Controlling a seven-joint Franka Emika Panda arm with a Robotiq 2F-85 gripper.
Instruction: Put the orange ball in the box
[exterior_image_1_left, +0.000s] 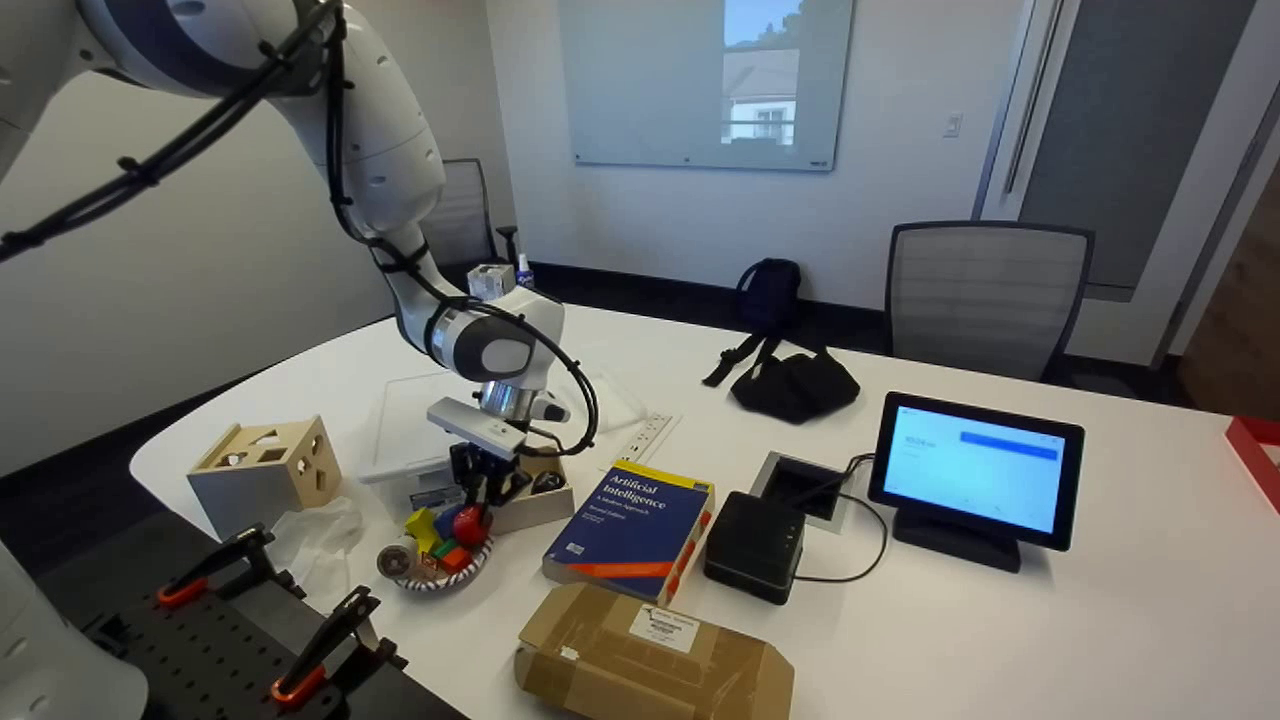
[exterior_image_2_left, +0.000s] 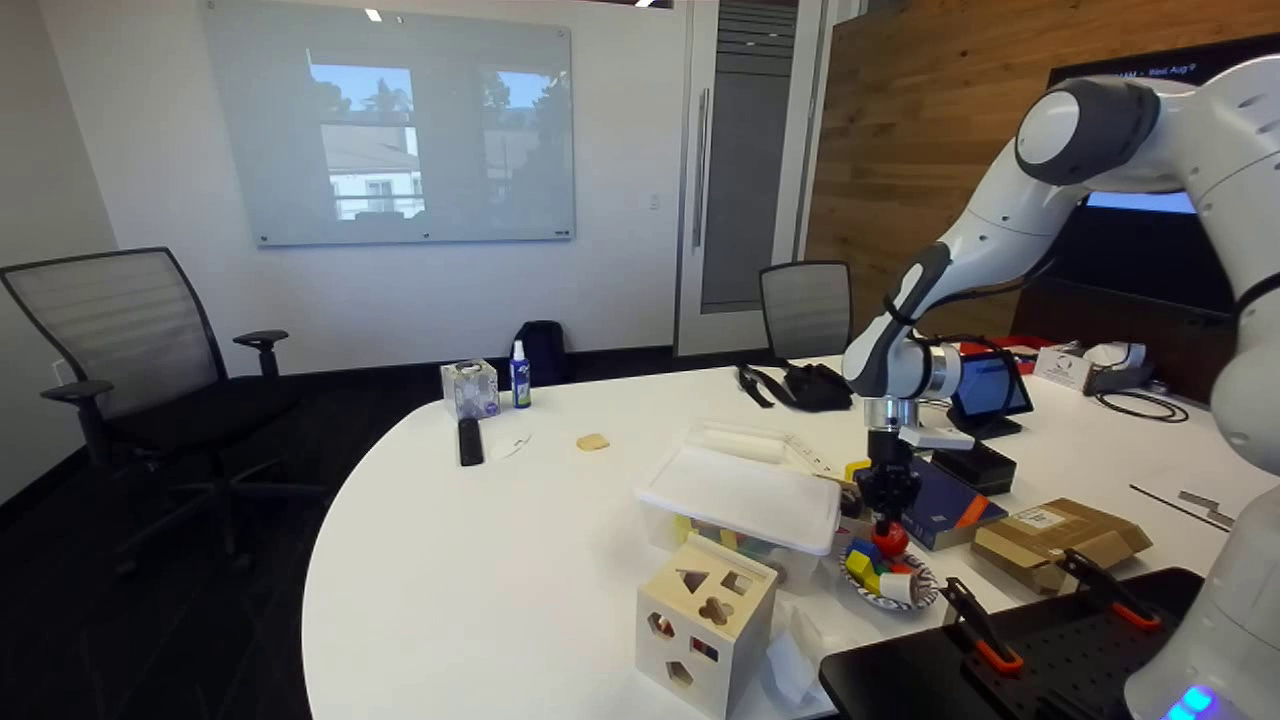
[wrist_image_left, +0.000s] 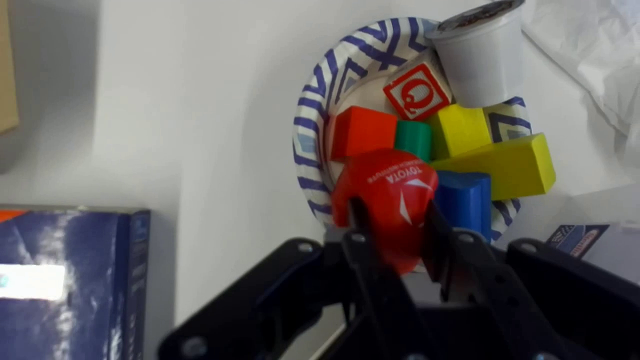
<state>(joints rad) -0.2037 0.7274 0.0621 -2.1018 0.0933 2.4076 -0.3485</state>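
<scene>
No orange ball shows; it is hidden or out of view. My gripper (wrist_image_left: 396, 215) is shut on a red ball (wrist_image_left: 390, 172) with white print, which bulges around the fingers. The ball is at the edge of a blue-and-white patterned bowl (wrist_image_left: 309, 150); I cannot tell whether it touches the blocks. It also shows in both exterior views (exterior_image_1_left: 468, 527) (exterior_image_2_left: 890, 541). A translucent whitish plastic container (exterior_image_2_left: 740, 500) with a lid and blocks inside stands beside the bowl. A flatter translucent piece (exterior_image_2_left: 742, 440) lies behind it. I cannot tell which is the box.
The bowl holds coloured blocks and a white cup (wrist_image_left: 480, 60). A wooden box with cut-out holes (exterior_image_2_left: 705, 630), crumpled white paper (exterior_image_1_left: 320, 545), a blue book (exterior_image_1_left: 625, 530), a brown cardboard box (exterior_image_1_left: 650, 660), a small open box (exterior_image_1_left: 535, 508) and a black device (exterior_image_1_left: 755, 545) stand around.
</scene>
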